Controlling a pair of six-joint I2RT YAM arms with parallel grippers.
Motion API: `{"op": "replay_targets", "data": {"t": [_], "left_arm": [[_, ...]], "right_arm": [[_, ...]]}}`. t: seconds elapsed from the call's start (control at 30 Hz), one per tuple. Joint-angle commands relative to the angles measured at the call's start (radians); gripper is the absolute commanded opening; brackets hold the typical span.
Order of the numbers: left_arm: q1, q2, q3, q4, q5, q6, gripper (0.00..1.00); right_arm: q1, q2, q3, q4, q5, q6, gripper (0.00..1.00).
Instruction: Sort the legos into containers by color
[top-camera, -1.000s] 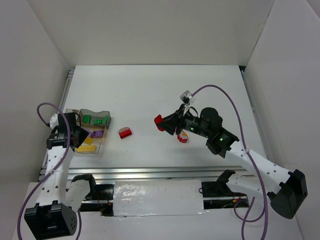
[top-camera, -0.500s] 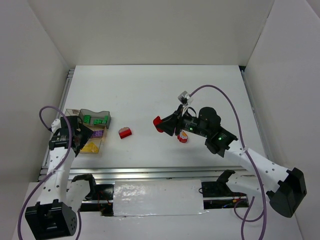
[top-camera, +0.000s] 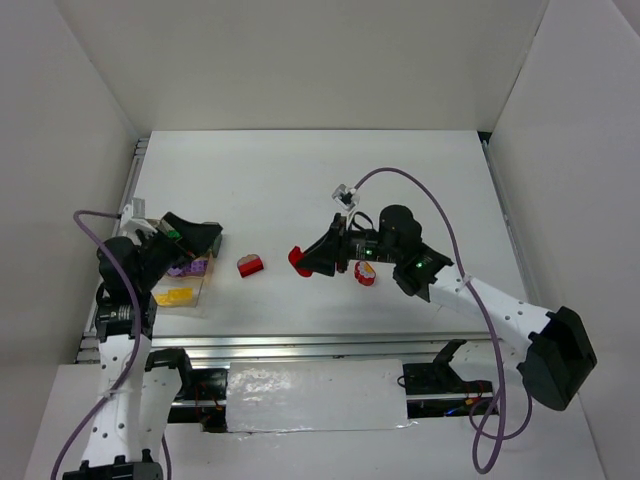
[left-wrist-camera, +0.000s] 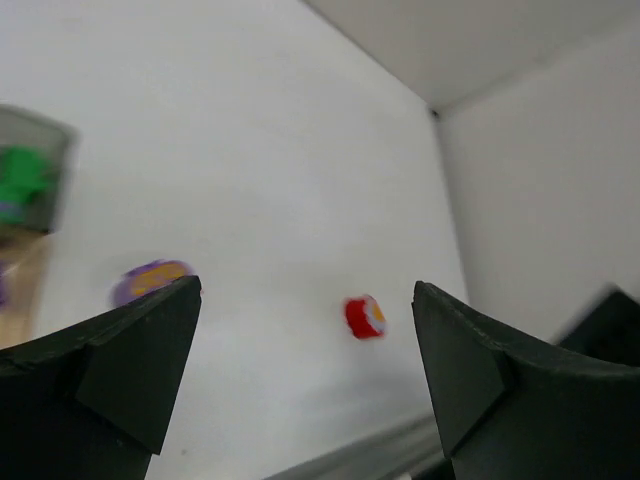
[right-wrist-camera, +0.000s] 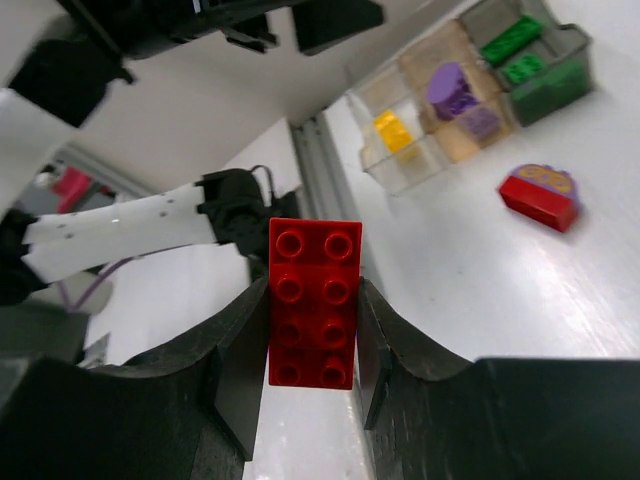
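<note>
My right gripper (top-camera: 300, 260) is shut on a red eight-stud lego brick (right-wrist-camera: 312, 300), held above the table's middle. The clear containers (top-camera: 196, 262) sit at the left and hold green legos (right-wrist-camera: 510, 42), a purple one (right-wrist-camera: 455, 90) and a yellow one (right-wrist-camera: 392, 128). Over them my left gripper (top-camera: 195, 235) stands wide open, and its wrist view shows nothing between the fingers (left-wrist-camera: 110, 370). A red lego with a purple top (top-camera: 250, 265) lies just right of the containers. A round red lego (top-camera: 366, 275) lies under my right arm and also shows blurred in the left wrist view (left-wrist-camera: 364, 316).
White walls close in the table on three sides. A metal rail (top-camera: 300, 348) runs along the near edge. My right arm's cable (top-camera: 440, 215) loops above the table at the right.
My left gripper has opened wide and lifted up off the containers. My right gripper has carried the red brick leftward, toward the containers.
</note>
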Motion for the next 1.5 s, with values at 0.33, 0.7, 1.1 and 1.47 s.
{"op": "replay_targets", "data": {"t": [0.33,0.7,1.1,1.47], "left_arm": [[-0.296,0.021,-0.031,0.603,0.541,-0.091,0.98],[-0.334,0.015,-0.071,0.769,0.568,-0.177,0.89],[-0.339,0.009,-0.059,0.774,0.590,-0.171,0.34],[-0.340,0.049,0.189,0.070,0.146,0.192,0.00]], "right_arm": [[0.057,0.121,0.109,0.397,-0.202,0.289,0.00],[0.116,0.201,0.193,0.366,-0.160,0.289,0.00],[0.140,0.250,0.222,0.386,-0.178,0.297,0.00],[0.052,0.206,0.126,0.329,-0.090,0.284,0.99]]}}
